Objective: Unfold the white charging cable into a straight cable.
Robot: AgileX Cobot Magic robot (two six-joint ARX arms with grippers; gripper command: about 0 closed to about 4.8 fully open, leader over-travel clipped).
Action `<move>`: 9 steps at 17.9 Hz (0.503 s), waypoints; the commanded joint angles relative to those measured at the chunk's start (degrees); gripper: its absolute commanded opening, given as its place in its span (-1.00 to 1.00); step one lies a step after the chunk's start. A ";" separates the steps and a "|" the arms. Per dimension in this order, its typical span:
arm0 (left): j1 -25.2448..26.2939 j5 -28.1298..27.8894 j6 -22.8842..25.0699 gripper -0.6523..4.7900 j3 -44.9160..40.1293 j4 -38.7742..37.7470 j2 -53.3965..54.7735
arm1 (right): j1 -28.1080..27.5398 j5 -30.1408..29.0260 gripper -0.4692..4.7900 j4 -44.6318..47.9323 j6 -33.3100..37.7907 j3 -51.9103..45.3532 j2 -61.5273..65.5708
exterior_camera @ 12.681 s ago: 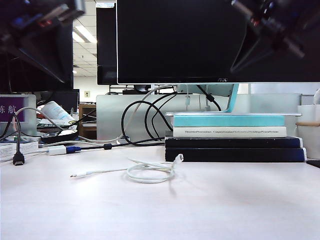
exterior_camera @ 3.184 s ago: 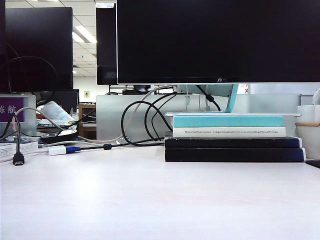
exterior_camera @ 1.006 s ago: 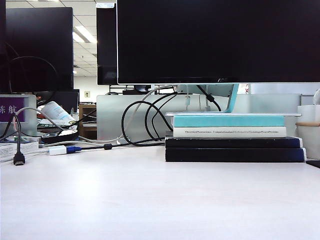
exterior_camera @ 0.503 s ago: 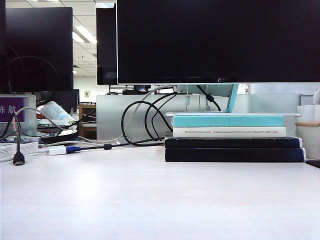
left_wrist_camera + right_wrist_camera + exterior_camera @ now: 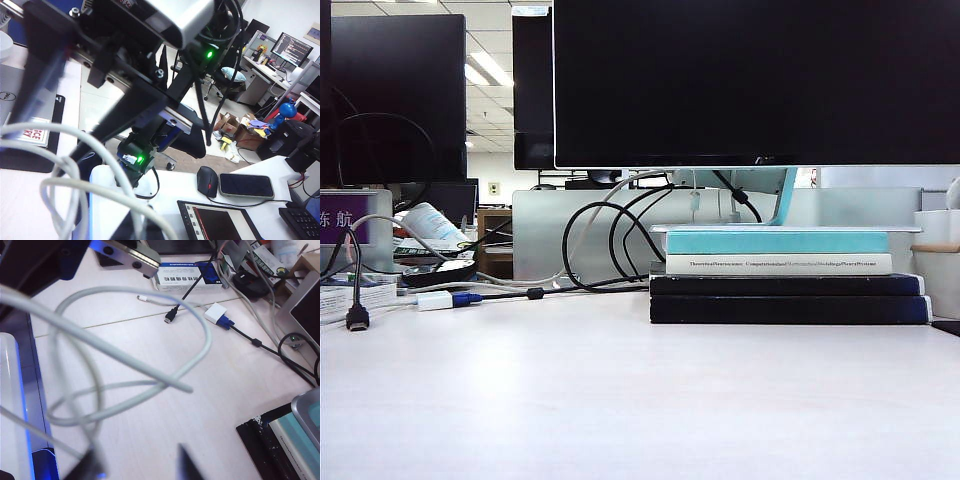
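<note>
2 grippers and the thin, flexible white charging cable (image 5: 65,170) are all out of the exterior view, where the pale wooden table (image 5: 620,400) shows no cord in front of the stack of dark and teal books (image 5: 790,285). Both wrist views show the cord lifted off the surface and hanging in loose, overlapping loops close to each lens.

The left gripper (image 5: 125,225) sits high above the desk with its jaws pressed together; the white strands converge at its fingers, so it most likely pinches the cable there, though the contact itself is blurred. The right gripper (image 5: 137,465) hovers over the table (image 5: 165,340), its 2 dark fingertips (image 5: 186,462) spread apart, with 1 strand running toward the other tip and the main loop (image 5: 150,385) just ahead of it. I cannot tell whether any strand lies between them.

The step in hand looks like taking a 2nd hold. To do it well, the right jaws should close on 1 strand only, near the free end and not across the crossing. The 2 arms should then draw apart slowly and level, keeping the cord above the white adapter block with a blue plug (image 5: 216,314)
</note>
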 commanded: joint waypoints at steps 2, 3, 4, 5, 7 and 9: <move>-0.07 0.87 -0.11 -0.78 0.24 1.62 -0.20 | 0.00 -0.42 -0.47 0.74 0.00 0.26 -0.15; -0.07 0.87 -0.11 -0.78 0.24 1.90 -0.20 | 0.00 -0.52 -0.73 0.98 0.00 0.26 -0.15; -0.07 0.87 -0.11 -0.78 0.24 2.12 -0.20 | 0.02 -0.85 -0.75 1.62 0.02 0.26 -0.15; -0.07 1.81 -0.11 -0.78 0.24 2.36 -0.20 | 0.02 -0.85 -0.82 2.05 0.02 0.26 -0.15; -0.04 -0.87 -0.07 -0.74 0.24 2.95 -0.20 | 0.02 -0.76 -0.82 2.10 0.02 0.26 -0.15; 0.00 -20.98 -0.20 1.00 0.24 2.84 -0.22 | 0.00 -0.11 -0.82 1.84 0.02 0.26 -0.28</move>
